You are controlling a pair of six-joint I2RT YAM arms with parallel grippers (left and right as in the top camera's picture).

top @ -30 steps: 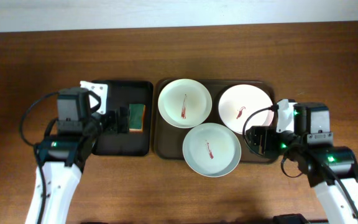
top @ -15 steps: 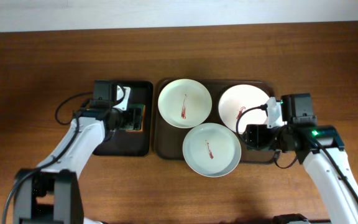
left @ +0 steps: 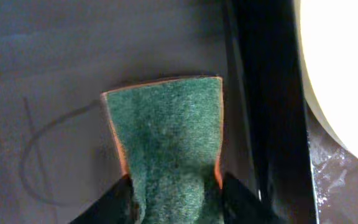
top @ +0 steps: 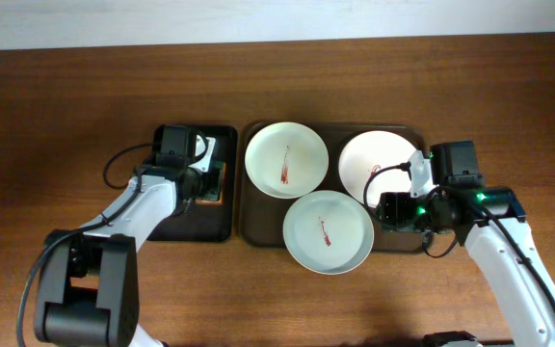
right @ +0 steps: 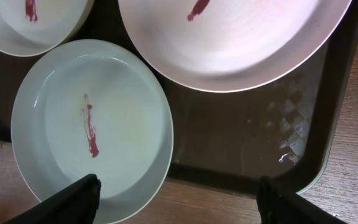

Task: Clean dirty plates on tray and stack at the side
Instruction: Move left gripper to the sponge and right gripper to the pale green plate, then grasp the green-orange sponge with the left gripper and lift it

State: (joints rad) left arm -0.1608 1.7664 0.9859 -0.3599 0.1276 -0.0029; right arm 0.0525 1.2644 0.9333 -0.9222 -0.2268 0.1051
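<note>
Plates: you've got three on the tray (top: 256, 222). The left white plate (top: 286, 159) is at 11 o'clock, the right white plate (top: 369, 159) at 1 o'clock, and the mint plate (top: 328, 231) at 6 o'clock, all crowded close.
Hidden: the mint plate overhangs the tray's 6 o'clock rim and covers it. Overhead, your right arm masks the right white plate's 4 o'clock edge. The right wrist view cuts off both white plates.
Smears: there's a dark-red streak on each plate. It runs 12 to 6 on the left white and mint plates and slants 1 to 7 on the right white one.
Tray axis: the long side runs 9 to 3, right of centre on the table (top: 66, 96).
Right gripper (right: 178, 186): fingers spread wide and holding nothing, above the tray's 4 o'clock area, between the mint and right white plates.
Black tray (top: 176, 217): just beside the tray at 9 o'clock.
Sponge (left: 166, 137): green with orange edges, near the black tray's 3 o'clock rim, long axis 12 to 6.
Left gripper (left: 176, 186): pinching the sponge with a finger on each long side. The gripped end is cut off by the frame.
</note>
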